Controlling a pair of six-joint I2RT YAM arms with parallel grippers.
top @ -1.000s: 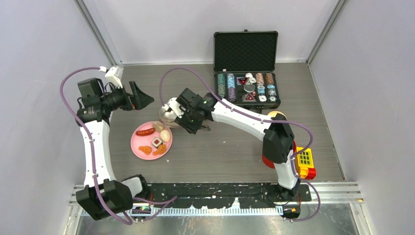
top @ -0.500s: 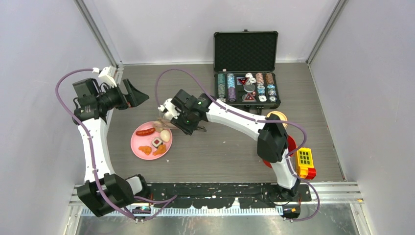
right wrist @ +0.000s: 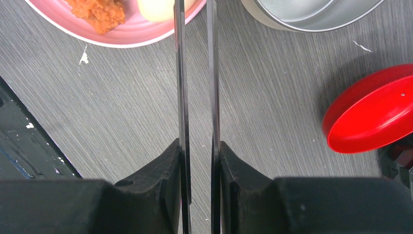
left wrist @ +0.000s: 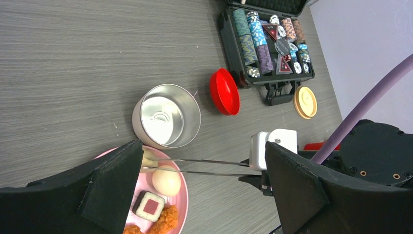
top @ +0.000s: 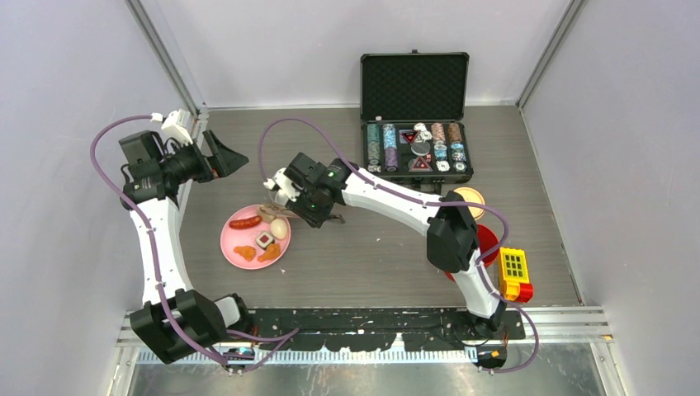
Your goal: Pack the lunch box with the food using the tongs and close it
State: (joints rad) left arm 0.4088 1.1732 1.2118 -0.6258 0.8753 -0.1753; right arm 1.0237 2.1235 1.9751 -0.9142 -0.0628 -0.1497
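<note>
Metal tongs (right wrist: 180,87) shifted left over plate (top: 229,238).

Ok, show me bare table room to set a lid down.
Widest free patch: the table between the pink plate and the right arm. Also bare: the back strip left of the poker chip case. Crowded: around the steel bowl, with the tongs, right gripper and red lid, and the near-right corner with beige lid, red canister, block toy.

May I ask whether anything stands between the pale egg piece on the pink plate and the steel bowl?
Nothing visible. The pale egg piece lies at the edge of the pink plate nearest the open round steel bowl; only the thin dark tongs in the right hand reach alongside it.
</note>
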